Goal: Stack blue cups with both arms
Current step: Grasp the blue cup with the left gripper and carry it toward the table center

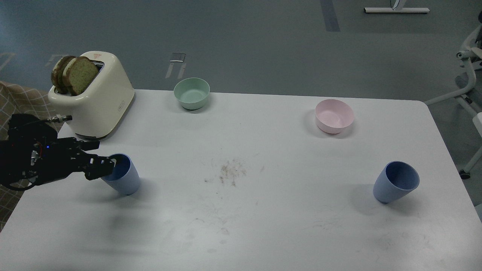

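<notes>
Two blue cups stand upright on the white table (263,226). The left blue cup (126,177) is at the left front and the right blue cup (395,182) at the right front. My left arm comes in from the left, and my left gripper (105,154) sits low at the left cup's rim. Its fingers are spread: the lower fingertip (109,164) overlaps the cup's left rim and hides part of the mouth, while the upper finger (92,144) is short of the cup, off its back left. The cup does not look gripped. My right arm and gripper are out of view.
A cream toaster (98,105) with bread slices stands at the back left, just behind my left gripper. A pale green bowl (191,93) sits at the back centre and a pale pink bowl (334,116) at the back right. Crumbs (231,171) mark the table's middle.
</notes>
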Controlling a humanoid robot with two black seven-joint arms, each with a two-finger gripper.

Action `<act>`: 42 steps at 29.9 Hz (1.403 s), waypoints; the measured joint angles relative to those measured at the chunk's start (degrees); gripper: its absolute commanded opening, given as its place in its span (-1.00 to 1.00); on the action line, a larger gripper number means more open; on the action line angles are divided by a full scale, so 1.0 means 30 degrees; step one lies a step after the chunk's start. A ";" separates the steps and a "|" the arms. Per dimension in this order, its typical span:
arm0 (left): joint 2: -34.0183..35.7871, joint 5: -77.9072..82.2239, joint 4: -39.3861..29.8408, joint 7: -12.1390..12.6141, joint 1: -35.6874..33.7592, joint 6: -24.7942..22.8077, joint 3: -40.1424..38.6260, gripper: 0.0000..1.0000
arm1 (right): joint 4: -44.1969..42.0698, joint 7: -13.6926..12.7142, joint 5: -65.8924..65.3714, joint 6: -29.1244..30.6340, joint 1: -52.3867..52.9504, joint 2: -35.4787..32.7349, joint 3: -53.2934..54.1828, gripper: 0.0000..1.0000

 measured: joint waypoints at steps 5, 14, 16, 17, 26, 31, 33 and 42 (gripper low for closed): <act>-0.0236 0.0135 0.0462 -0.0004 0.0383 0.0000 0.0000 0.18 | -0.0022 0.0000 -0.0010 0.0000 0.0000 0.0002 -0.0023 1.00; -0.0674 0.0921 0.0713 -0.0170 0.0426 0.0024 0.0313 -1.00 | -0.0050 0.0000 -0.0011 0.0000 -0.0100 0.0024 -0.0031 1.00; -0.0673 0.0942 0.0724 -0.0217 0.0426 0.0024 0.0322 -1.00 | -0.0050 0.0000 -0.0011 0.0000 -0.0111 0.0028 -0.0031 1.00; -0.0673 0.0947 0.0724 -0.0224 0.0426 0.0024 0.0327 -1.00 | -0.0056 0.0000 -0.0011 0.0000 -0.0113 0.0029 -0.0031 1.00; -0.0302 0.0948 0.0531 -0.0497 -0.0330 -0.0020 0.0250 -1.00 | -0.0111 0.0001 -0.0011 0.0000 -0.0173 0.0029 -0.0032 1.00; -0.0283 0.0981 0.0377 -0.0562 -0.2772 -0.1304 0.0297 -1.00 | -0.0111 0.0001 -0.0008 0.0000 -0.0361 0.0032 -0.0012 1.00; -0.0901 0.1031 0.0224 -0.0563 -0.4020 -0.2568 0.0338 -1.00 | -0.0111 0.0001 -0.0003 0.0000 -0.0551 0.0030 0.0119 1.00; -0.6655 0.1136 0.1021 -0.0215 -1.1278 -0.4617 0.4429 -1.00 | -0.0053 0.0003 0.0001 0.0000 -0.2130 -0.0097 0.1342 1.00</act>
